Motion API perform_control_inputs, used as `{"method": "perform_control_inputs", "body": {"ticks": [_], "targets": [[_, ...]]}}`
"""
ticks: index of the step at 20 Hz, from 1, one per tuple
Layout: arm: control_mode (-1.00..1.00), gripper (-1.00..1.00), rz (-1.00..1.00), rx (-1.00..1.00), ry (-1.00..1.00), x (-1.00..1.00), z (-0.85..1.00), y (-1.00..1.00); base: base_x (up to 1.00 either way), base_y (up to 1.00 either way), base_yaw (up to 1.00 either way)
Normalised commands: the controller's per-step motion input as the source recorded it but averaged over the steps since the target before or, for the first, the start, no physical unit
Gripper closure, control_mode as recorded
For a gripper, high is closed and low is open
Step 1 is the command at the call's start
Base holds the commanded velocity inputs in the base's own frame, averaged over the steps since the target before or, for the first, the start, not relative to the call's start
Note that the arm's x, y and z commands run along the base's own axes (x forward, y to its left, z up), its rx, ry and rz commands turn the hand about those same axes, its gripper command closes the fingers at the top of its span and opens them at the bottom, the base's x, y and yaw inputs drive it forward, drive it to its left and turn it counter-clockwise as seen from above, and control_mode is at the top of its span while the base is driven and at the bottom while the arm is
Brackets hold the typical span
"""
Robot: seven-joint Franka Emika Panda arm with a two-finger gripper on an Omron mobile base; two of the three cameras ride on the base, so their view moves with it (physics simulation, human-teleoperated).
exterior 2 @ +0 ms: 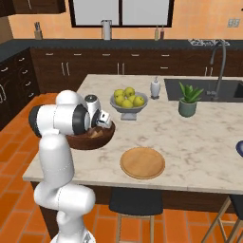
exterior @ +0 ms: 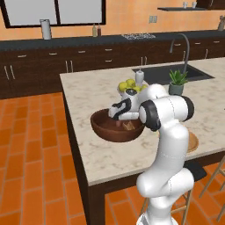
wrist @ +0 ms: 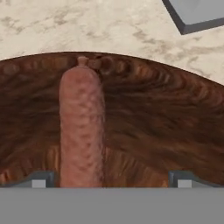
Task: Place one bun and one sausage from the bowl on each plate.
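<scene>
The gripper [wrist: 111, 179] was found spread wide inside the bowl [exterior: 115, 130] on the desk [exterior 2: 199, 142], nothing pinched. A sausage [wrist: 81, 127] lay by one fingertip. Pickup was judged in hand; centring, then closing, was required. The plate [exterior 2: 142, 163] was bare.

sausage [wrist: 81, 129] in bowl [wrist: 162, 127], tool [wrist: 112, 178] spread wide

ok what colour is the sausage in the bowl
Pinkish red-brown with faint mottling; the sausage lies in the dark wooden bowl, clearest in the hand view.
</scene>
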Motion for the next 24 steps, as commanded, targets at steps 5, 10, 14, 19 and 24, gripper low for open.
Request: {"method": "perform_control_inputs", "body": {"ticks": [5,10,14,19,24], "targets": [[-1.0,-1.0,0.0,-0.05,-0.01,-0.07,0.01,0.43,0.0,0.0,0.0],[-1.0,-1.0,0.0,-0.07,0.0,-0.06,-0.24,0.0,0.0,0.0,0.0],[-1.0,1.0,0.0,-0.13,0.0,-0.16,-0.71,-0.17,0.0,0.0,0.0],[-1.0,1.0,-0.01,-0.02,-0.02,0.0,-0.16,-0.04,0.0,0.0,0.0],[-1.0,1.0,-0.16,0.0,0.0,-0.36,0.72,0.09,0.0,0.0,0.0]]}}
